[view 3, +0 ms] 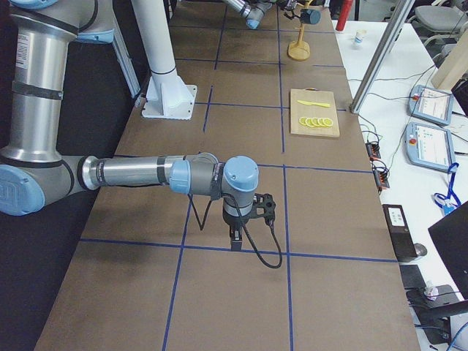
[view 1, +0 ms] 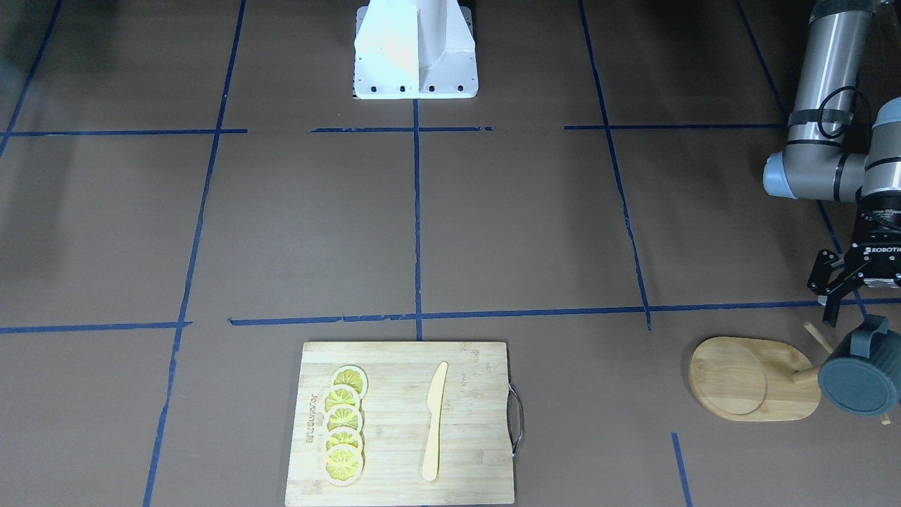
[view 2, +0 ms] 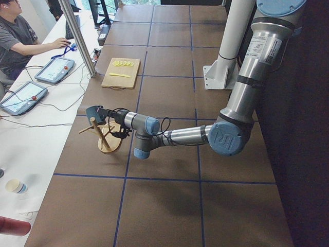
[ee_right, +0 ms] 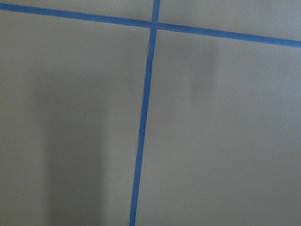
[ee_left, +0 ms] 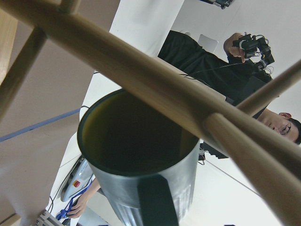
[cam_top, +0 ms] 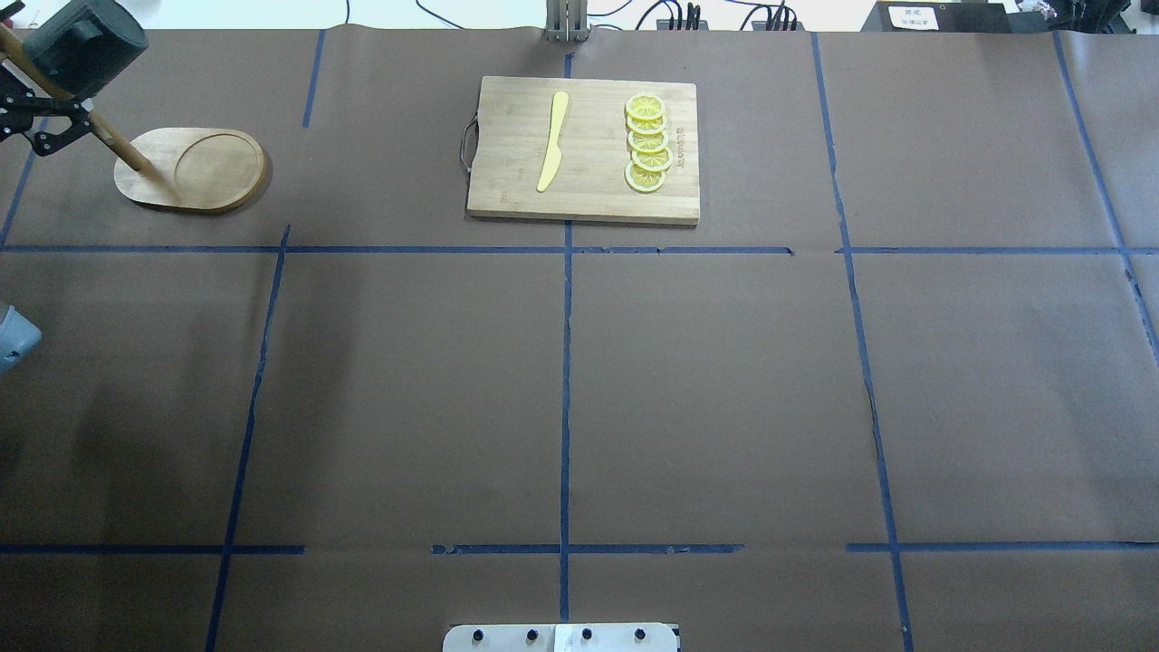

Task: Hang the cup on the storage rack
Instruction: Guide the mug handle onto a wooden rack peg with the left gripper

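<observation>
Far left: cup point(cam_top: 86, 45) is up off the table at the top of the rack point(cam_top: 195, 172), tipped on its side. Its flat bottom faces the front camera and its mouth faces the left wrist camera. The rack stands upright on its oval base. In the wrist view the pole point(ee_left: 141, 75) and pegs cross right in front of the cup, and the handle point(ee_left: 155, 202) points toward that camera. No view shows whether the handle is seated over a peg.

Left gripper point(view 1: 869, 306) is just beside the cup, on the handle side. Jaws look spread wide. One finger point(view 1: 834, 310) shows, with a small gap to the cup; the other is out of frame. Nothing gripped as far as visible.

Middle: board point(cam_top: 589, 195) with knife point(cam_top: 552, 140) and a row of lemon slices point(cam_top: 648, 145), well apart from the rack and not part of the task.

Right: right gripper point(view 3: 238, 238) is high over the table near a tape cross, well apart from everything. It shows only in the side camera, and its wrist view shows just table and tape, but its jaws are wide open.

Progress: judged near the end. The cup is at the rack with the jaws apparently off it, so it is probably hanging by itself. What's left is confirming that it hangs free and backing the left arm out. The risk is a finger catching a peg or the handle on the way out, which could knock the cup off or tip the rack.
</observation>
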### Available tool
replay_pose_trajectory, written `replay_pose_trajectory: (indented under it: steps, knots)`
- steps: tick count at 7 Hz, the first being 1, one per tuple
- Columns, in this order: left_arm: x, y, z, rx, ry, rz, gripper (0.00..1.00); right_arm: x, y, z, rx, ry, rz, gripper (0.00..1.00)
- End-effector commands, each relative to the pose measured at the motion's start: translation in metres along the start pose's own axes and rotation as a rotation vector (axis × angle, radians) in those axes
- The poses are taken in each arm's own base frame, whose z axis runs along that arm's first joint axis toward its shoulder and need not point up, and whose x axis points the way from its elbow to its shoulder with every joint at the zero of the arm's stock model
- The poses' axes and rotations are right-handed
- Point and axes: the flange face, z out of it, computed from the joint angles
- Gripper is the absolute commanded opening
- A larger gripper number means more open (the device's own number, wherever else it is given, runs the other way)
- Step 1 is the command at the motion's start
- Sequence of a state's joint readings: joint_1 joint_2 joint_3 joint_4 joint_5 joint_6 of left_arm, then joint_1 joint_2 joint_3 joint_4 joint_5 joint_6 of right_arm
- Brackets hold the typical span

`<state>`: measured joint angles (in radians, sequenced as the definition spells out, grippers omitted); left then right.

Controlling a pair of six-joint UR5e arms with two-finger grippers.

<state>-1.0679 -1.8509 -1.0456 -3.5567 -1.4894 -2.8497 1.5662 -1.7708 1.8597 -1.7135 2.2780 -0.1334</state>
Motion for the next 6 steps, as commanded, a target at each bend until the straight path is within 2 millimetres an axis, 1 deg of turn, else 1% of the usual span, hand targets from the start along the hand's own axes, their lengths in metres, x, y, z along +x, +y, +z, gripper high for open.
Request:
replay_pose_trajectory:
  steps: [1,2,3,5,6]
  knots:
    - [0.003,-0.002,-0.015,-0.039,0.014,-0.001,1.00,0.000,0.000,0.000,-0.001,0.000,0.001,1.00]
    - [0.004,-0.005,-0.033,-0.085,0.028,0.026,1.00,0.001,0.001,0.001,-0.002,0.000,0.002,1.00]
    - [0.005,-0.007,-0.059,-0.118,0.038,0.086,1.00,0.001,0.001,0.001,-0.003,0.000,0.003,1.00]
    - [0.008,0.003,-0.101,-0.150,0.025,0.167,1.00,0.002,0.001,0.002,-0.005,0.001,0.004,1.00]
    - [0.003,0.009,-0.115,-0.192,-0.047,0.243,1.00,0.001,0.000,0.001,-0.004,0.001,0.003,1.00]
